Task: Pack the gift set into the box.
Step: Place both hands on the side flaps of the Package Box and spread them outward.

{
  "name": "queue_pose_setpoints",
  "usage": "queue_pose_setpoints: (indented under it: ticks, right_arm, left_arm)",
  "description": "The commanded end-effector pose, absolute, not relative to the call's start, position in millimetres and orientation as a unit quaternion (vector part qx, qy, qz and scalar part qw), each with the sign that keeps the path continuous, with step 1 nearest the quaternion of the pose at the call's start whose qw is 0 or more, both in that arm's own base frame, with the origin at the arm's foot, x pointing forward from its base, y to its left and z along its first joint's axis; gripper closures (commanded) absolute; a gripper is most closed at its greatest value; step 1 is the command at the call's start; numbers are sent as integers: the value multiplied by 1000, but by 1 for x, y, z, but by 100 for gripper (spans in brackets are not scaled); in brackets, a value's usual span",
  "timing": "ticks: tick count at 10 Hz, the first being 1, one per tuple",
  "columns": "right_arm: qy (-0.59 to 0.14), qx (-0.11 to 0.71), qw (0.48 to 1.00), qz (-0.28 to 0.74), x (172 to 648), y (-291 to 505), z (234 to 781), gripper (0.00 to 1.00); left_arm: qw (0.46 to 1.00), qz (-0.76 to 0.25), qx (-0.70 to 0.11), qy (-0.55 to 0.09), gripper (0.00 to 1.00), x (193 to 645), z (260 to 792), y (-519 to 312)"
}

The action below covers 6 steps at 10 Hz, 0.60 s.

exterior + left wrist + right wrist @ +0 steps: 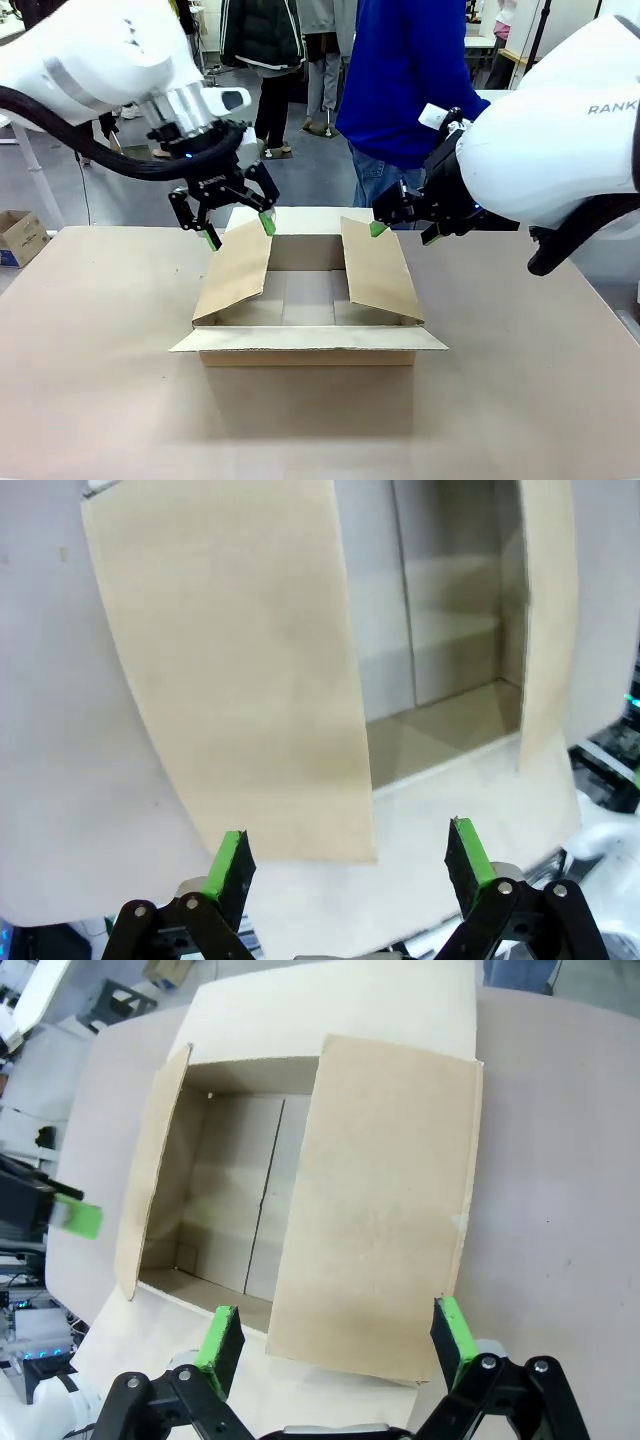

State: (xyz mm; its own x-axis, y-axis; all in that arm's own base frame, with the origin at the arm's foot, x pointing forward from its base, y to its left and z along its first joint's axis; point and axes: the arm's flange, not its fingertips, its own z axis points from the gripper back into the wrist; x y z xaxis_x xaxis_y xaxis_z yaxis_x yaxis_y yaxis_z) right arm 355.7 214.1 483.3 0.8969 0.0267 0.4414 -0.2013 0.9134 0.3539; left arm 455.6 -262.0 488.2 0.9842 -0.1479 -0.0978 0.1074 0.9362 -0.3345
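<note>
The box point(310, 357) stands open in the middle of the table, its front and back flaps spread flat and its two side flaps leaning inward. Nothing lies inside it. My left gripper point(240, 232) hovers open just above the top edge of the left flap point(240, 660), which shows below its own fingers point(350, 865). Over the right flap point(380, 1210) my right gripper point(402, 232) hangs open too, its fingertips point(335, 1340) apart and holding nothing. The gift set is out of view.
A person in a blue top point(405, 80) stands at the far edge behind the box. A small brown carton point(20, 235) sits beyond the table's left side. Bare tabletop point(100, 380) surrounds the box on the left, right and front.
</note>
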Motion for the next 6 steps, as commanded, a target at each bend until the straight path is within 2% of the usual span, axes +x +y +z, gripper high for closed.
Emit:
queue_pose_setpoints:
  ticks: [1,2,6]
  right_arm:
    - [-223,201,952,59,354,215,484,0]
    - [-223,201,952,59,354,215,484,0]
    - [-223,201,952,59,354,215,484,0]
  left_arm:
    - [997,-8,-64,45,0,485,475,-308]
    - [996,-13,-60,61,0,492,469,-319]
    - [998,36,54,16,0,496,457,-327]
